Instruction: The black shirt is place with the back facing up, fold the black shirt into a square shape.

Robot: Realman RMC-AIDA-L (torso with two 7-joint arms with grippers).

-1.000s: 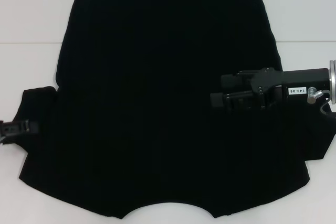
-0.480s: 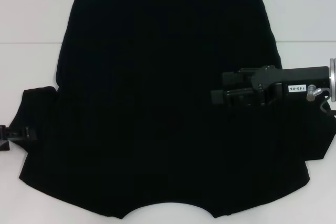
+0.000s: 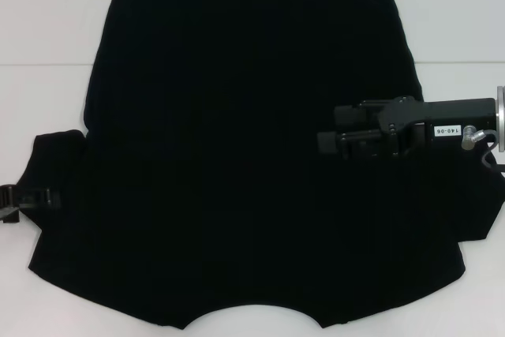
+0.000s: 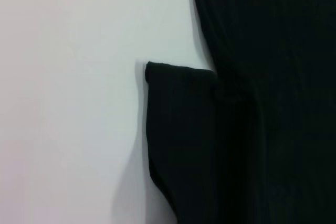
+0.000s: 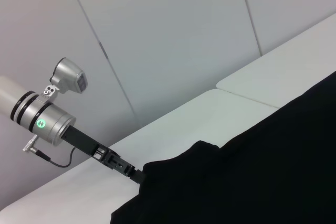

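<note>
The black shirt [image 3: 237,155] lies spread flat on the white table [image 3: 47,37], plain side up, with its curved neckline at the near edge and its hem at the far side. My left gripper [image 3: 47,196] sits at the outer edge of the shirt's left sleeve [image 3: 59,163], touching the cloth. From the right wrist view, the left gripper [image 5: 135,174] meets that sleeve's edge low over the table. In the left wrist view, the sleeve [image 4: 184,129] lies on the table. My right gripper [image 3: 322,141] reaches in from the right, above the shirt's right half.
Bare white table shows to the left of the shirt [image 4: 63,103] and along the far side [image 3: 450,5]. A seam in the tabletop [image 3: 39,65] runs across at the left. Grey wall panels [image 5: 173,35] stand behind the table.
My right gripper has drifted a little toward the far side over the shirt. My left gripper has shifted slightly inward onto the sleeve edge. The shirt's outline looks the same.
</note>
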